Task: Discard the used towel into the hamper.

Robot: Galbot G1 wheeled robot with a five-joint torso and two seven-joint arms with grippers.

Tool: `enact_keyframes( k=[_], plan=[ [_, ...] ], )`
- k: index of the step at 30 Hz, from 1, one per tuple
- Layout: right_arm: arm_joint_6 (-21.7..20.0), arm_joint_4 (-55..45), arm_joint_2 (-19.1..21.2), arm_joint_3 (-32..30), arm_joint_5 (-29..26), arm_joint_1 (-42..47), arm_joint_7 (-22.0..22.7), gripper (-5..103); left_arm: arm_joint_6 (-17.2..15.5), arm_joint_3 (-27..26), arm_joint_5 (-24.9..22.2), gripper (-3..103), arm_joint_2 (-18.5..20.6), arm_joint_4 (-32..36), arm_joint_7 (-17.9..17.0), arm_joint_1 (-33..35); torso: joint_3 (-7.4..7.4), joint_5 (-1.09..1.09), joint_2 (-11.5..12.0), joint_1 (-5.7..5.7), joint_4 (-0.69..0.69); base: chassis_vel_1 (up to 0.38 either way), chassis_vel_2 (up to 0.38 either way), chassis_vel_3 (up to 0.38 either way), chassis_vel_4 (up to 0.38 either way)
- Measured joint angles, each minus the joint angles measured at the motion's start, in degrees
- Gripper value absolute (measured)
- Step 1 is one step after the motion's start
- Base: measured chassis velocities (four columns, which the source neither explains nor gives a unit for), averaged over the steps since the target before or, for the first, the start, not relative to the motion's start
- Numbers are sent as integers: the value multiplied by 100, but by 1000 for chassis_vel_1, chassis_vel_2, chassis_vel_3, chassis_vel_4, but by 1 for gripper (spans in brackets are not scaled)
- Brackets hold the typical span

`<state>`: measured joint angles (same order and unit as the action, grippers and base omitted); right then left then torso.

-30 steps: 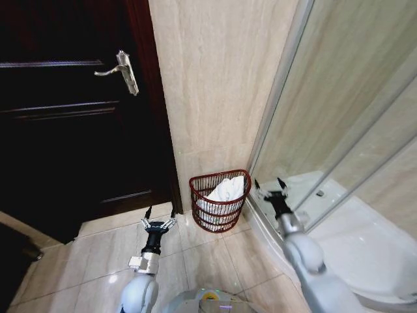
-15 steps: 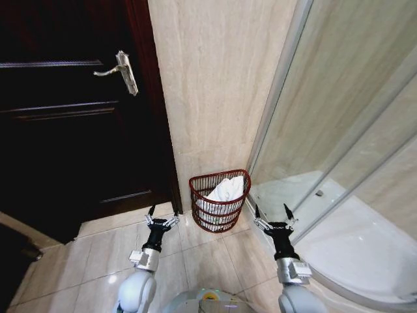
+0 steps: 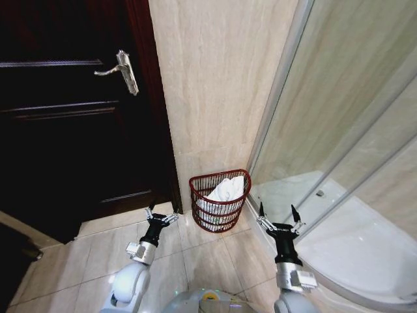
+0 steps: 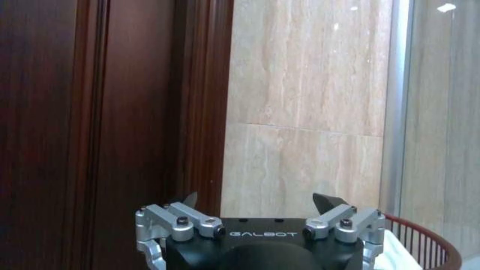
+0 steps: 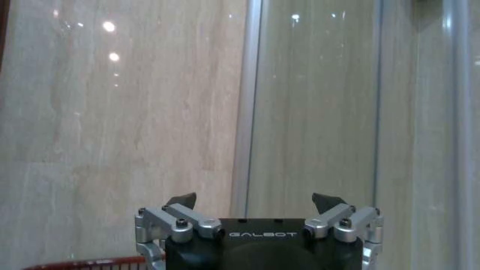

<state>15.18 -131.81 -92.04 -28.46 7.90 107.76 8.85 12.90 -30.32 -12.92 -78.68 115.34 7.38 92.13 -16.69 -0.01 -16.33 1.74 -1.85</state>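
The hamper point(image 3: 219, 201), a small reddish-brown slatted basket, stands on the floor against the tiled wall. A white towel point(image 3: 226, 190) lies bunched inside it, below the rim. My left gripper point(image 3: 159, 216) hovers open and empty to the left of the hamper, higher than its rim. Open and empty too, my right gripper point(image 3: 279, 216) hangs to the hamper's right, in front of the shower glass. The left wrist view catches the hamper's rim point(image 4: 426, 238) and a bit of towel point(image 4: 394, 256) past the open left gripper point(image 4: 261, 203). The right wrist view has the hamper rim point(image 5: 90, 263) at its lower edge, beside the right gripper point(image 5: 255, 202).
A dark wooden door point(image 3: 71, 124) with a metal handle point(image 3: 124, 70) stands to the left. A glass shower enclosure point(image 3: 339, 156) with a white tray point(image 3: 365, 254) fills the right. Beige floor tiles point(image 3: 98, 254) lie open before the door.
My right arm has pulled back, from beside the hamper towards the robot's body. The left gripper shifted slightly. The hamper and towel stayed put.
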Motion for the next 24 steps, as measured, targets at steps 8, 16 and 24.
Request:
enact_keyframes(
  k=[8,16,24],
  plan=[
    [215,120,143,-87,-176,178,36,100,10,46,36,100,-16,-38,-3,-92,131,0,199,-68,0,0,0,0,0],
    [235,213,141,-34,-191,144,25,100,58,24,40,100,38,-147,-14,-180,277,0,408,-133,0,0,0,0,0],
    [194,234,155,21,-158,142,29,100,116,9,12,100,55,-172,-14,-184,417,0,600,-170,0,0,0,0,0]
  ],
)
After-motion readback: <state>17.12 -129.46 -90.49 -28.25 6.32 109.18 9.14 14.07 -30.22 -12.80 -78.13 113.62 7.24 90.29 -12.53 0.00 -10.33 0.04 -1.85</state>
